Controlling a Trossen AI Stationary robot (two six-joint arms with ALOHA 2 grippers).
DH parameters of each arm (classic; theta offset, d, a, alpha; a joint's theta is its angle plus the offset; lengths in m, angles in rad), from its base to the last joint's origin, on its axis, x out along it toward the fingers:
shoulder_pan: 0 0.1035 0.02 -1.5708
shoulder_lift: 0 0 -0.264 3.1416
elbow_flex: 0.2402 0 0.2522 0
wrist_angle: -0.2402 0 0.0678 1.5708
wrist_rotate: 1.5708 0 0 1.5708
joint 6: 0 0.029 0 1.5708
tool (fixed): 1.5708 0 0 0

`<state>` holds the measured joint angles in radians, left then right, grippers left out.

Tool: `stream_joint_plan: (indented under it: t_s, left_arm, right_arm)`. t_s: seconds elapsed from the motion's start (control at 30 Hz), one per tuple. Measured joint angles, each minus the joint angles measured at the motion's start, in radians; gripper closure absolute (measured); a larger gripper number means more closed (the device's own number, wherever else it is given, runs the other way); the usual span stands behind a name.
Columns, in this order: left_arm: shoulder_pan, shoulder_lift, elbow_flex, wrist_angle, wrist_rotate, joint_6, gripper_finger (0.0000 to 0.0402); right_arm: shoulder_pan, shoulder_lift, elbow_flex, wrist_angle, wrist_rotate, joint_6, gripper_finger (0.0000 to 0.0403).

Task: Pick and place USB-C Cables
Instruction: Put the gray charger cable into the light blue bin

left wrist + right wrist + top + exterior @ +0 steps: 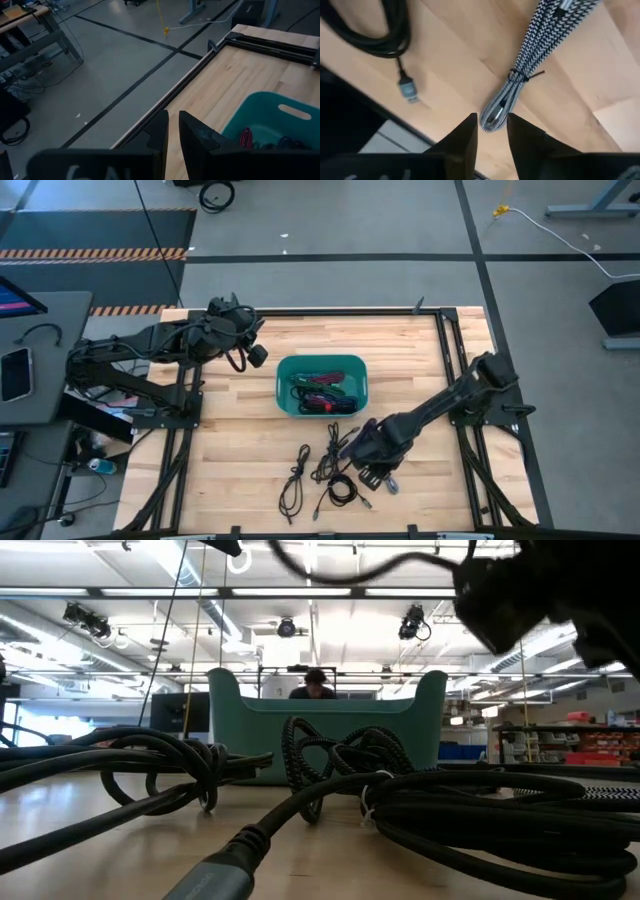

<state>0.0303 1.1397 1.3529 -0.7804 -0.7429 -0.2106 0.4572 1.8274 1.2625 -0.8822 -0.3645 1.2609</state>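
The high view looks straight down on the whole table (240,440). The low view sits at tabletop height among cables (420,800), facing the bin (330,725) at twelve o'clock. Each wrist view looks closely past its own fingers; only the left one shows the bin (260,115).

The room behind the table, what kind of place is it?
Probably a robotics lab or workshop: bare concrete floor with hazard-striped tape, exposed ceiling lights, and a person at a workstation beyond the teal bin.
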Motion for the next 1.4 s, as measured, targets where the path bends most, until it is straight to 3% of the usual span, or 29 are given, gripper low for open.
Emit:
stream_joint_plan:
  t_s: [0.2,0.53,0.9,1.4]
  left_arm:
    - [0.000,0.000,0.000,0.002,0.000,0.012,0.0351]
    - [0.000,0.000,0.000,-0.003,0.000,0.014,0.0351]
    - [0.000,0.000,0.000,-0.003,0.000,0.026,0.0351]
    - [0.000,-0.001,0.000,-0.003,0.000,0.024,0.0351]
  right_arm:
    - [0.006,0.053,0.000,0.018,0.005,0.000,0.0246]
    - [0.008,0.054,0.000,0.006,0.103,-0.006,0.0176]
    - [0.008,0.054,-0.003,0.010,0.162,-0.001,0.0171]
    - [0.031,0.049,-0.148,0.166,0.136,0.122,0.0171]
